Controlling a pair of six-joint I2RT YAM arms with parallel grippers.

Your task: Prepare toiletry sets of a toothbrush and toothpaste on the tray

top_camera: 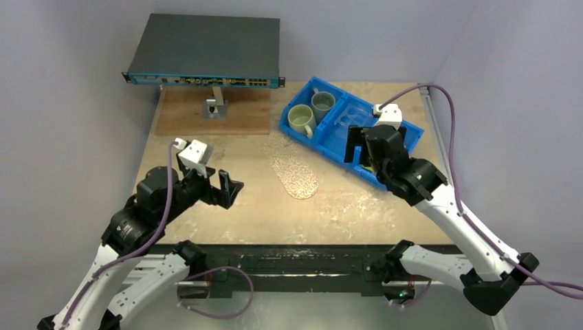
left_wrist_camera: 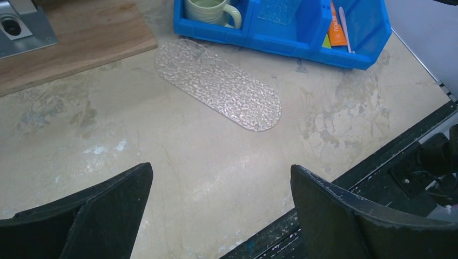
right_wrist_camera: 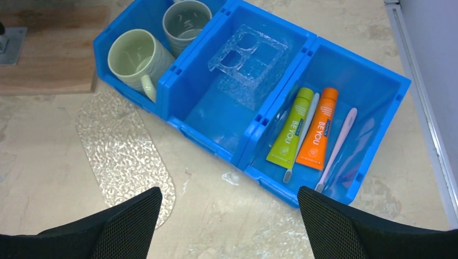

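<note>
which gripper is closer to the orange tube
Right. The right gripper hovers by the bin holding the orange tube; the left gripper hovers well to the left of the tray.

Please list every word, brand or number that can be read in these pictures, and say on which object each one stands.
"BE YOU": on the green tube, printed along its length.
"BE YOU": on the orange tube, printed the same way.
The small print and round marks near the wide ends of both tubes are too small to read.
The markings on the front panel of the network switch are too small to read.
</note>
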